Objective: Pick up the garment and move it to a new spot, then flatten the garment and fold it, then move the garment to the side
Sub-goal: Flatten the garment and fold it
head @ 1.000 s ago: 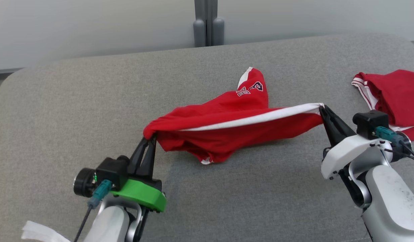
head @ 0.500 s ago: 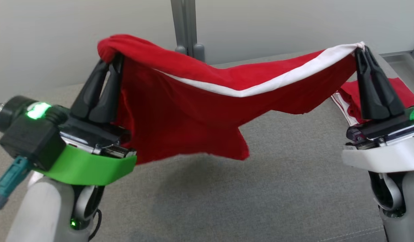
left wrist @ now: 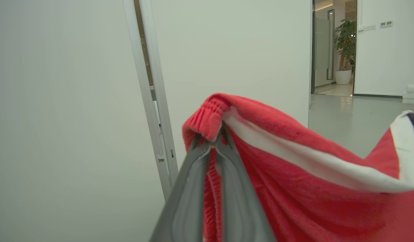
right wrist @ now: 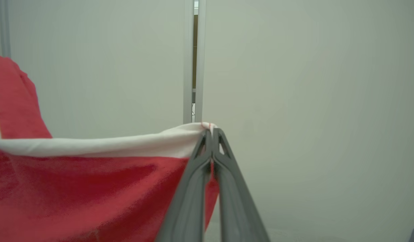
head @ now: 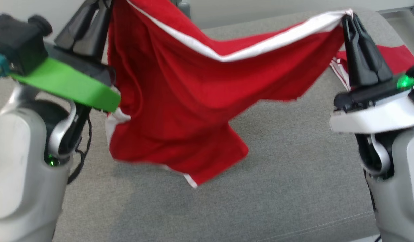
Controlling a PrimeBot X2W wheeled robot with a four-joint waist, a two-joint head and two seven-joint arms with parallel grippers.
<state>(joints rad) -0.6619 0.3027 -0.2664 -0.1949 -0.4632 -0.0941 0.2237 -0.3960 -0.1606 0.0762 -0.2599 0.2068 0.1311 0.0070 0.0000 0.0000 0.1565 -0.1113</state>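
Padded surface point(head: 294, 188): grey and wide, under everything. The garment's lowest corner hangs close over its near-left part; I cannot tell whether it touches.
Risk, drag: if the carry stays this low, that corner probably catches on the surface and bunches the cloth.
Garment point(head: 180, 101): red with a white stripe, held in the air between the two jaws. The top edge sags in the middle and most of the cloth hangs below the left jaws.
Risk, slip: both holds are small pinches at an edge, so a quick pull apart could tug one corner free.
Second red garment point(head: 391, 55): lies on the surface at the far right, behind the right jaws. A swing that way could snag it.
Left jaws: closed together on the gathered waistband point(left wrist: 207, 114), high at the left.
Right jaws: pinched together on the white-striped corner point(right wrist: 193, 132), lower, at the right.
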